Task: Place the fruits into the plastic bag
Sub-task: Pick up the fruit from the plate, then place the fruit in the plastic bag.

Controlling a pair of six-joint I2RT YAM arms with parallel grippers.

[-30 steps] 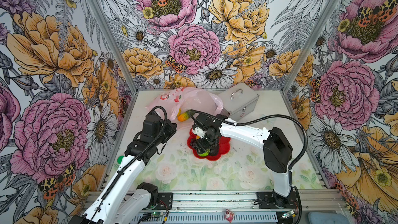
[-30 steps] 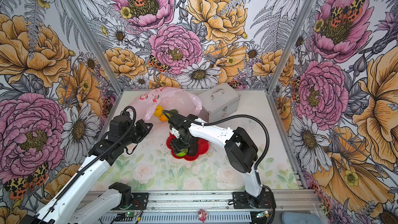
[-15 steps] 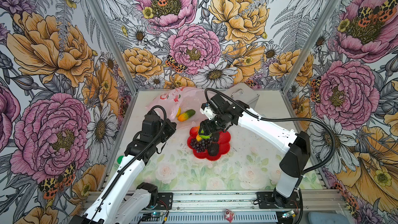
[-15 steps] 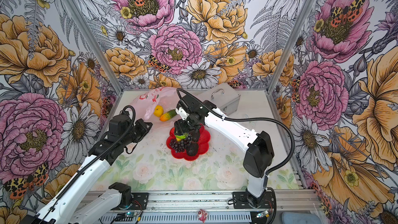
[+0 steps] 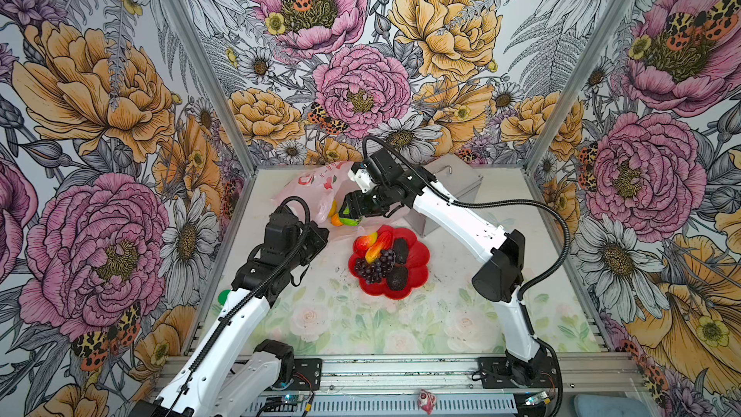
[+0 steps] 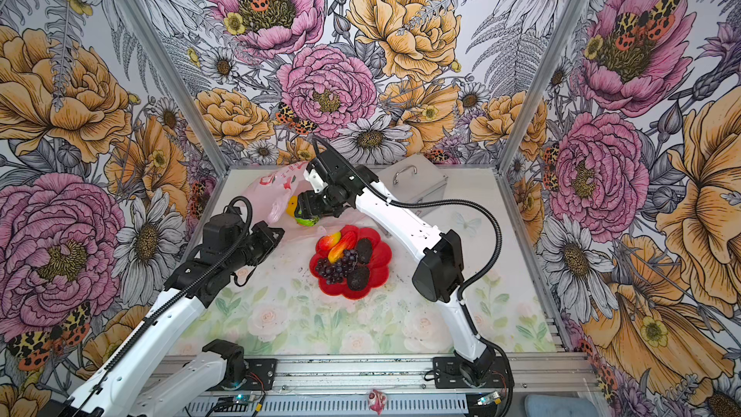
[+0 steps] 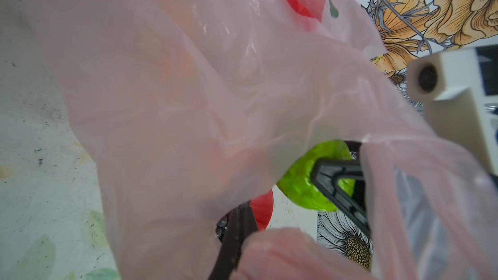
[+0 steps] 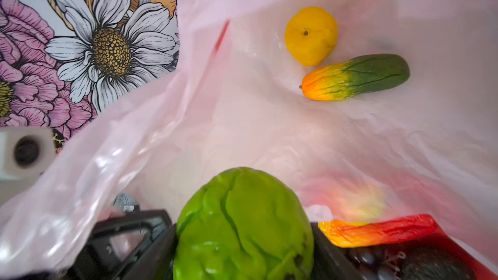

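Lime gripped by right end effector — left end effector clamped on plastic bag.

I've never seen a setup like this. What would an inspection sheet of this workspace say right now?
Surface: table, pale floral print, dark specks.
Job's things: plastic bag held open; lemon and green-orange fruit inside; lime at its mouth; mangoes, grape bunch and two dark lumpy fruits on the red dish.
Clutter: silver case at the back; small pink object on the front rail.
Grippers: left gripper shut on the bag's edge; right gripper shut on the lime.
Cables: black hoses loop off both arms; no snag seen.
Surroundings: flowered walls on three sides.
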